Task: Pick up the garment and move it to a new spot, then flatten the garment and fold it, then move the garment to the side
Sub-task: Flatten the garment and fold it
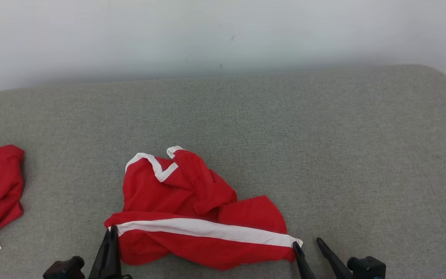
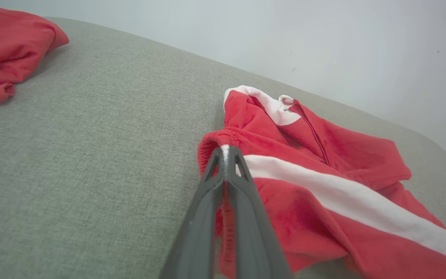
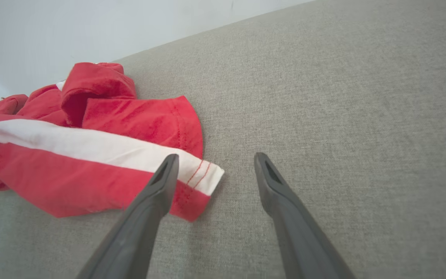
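Garment (image 1: 192, 201): red, crumpled on the grey fabric surface (image 1: 323, 135), lying between our two tools. Left tool (image 1: 111, 229) is clamped on one end of the white stripe (image 1: 207, 228). Right tool (image 1: 306, 241) stands wide apart and empty, one finger over the opposite stripe end. We judge the cloth light, limp and robust; take it by hems and corners.

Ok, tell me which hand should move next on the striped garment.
Right. The left hand is shut on the garment at one stripe end; the right hand is open, the other stripe end at its fingertips, ungripped.
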